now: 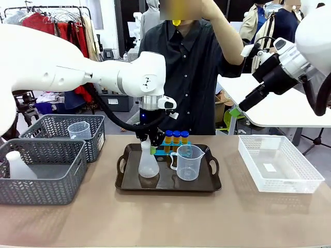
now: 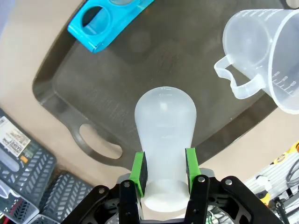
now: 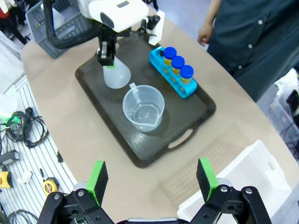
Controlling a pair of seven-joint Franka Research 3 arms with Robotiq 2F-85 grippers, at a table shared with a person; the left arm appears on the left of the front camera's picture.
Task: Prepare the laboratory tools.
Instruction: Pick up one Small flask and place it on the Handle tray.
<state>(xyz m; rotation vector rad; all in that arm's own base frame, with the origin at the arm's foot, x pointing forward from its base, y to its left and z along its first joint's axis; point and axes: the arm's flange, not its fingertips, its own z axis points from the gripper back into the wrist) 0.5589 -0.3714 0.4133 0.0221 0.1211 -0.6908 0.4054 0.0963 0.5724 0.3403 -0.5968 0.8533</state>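
One piece of writing to be made out is the raised scale on the clear measuring beaker (image 2: 266, 51) at the upper right of the left wrist view: graduation lines with small figures, too faint to read. A printed label sits on the outside of a grey basket at that view's lower left edge, but its text is too small to tell.

In the middle of the front view, the left gripper (image 1: 146, 148) points straight down, and its green pads (image 2: 137, 173) are clamped on the neck of the translucent white conical flask (image 1: 148, 164). The flask stands upright on the left part of the dark brown handled tray (image 1: 168, 187). Just to its right on the same tray is the beaker, handle turned towards the flask. Behind them, at the tray's far edge, the blue rack (image 1: 173, 148) holds three blue-capped tubes (image 1: 176, 138) of orange liquid; its hole nearest the flask is empty.

The right gripper (image 3: 152, 179) hangs high in the upper right of the front view, well clear of the table, its jaws spread wide with nothing between them.

At the left of the front view sit two grey mesh baskets (image 1: 44, 175), the near one holding a white bottle, the far one another clear beaker. A white lattice tray (image 1: 279, 163) lies at the right. A person in a dark shirt (image 1: 194, 67) stands behind the table.
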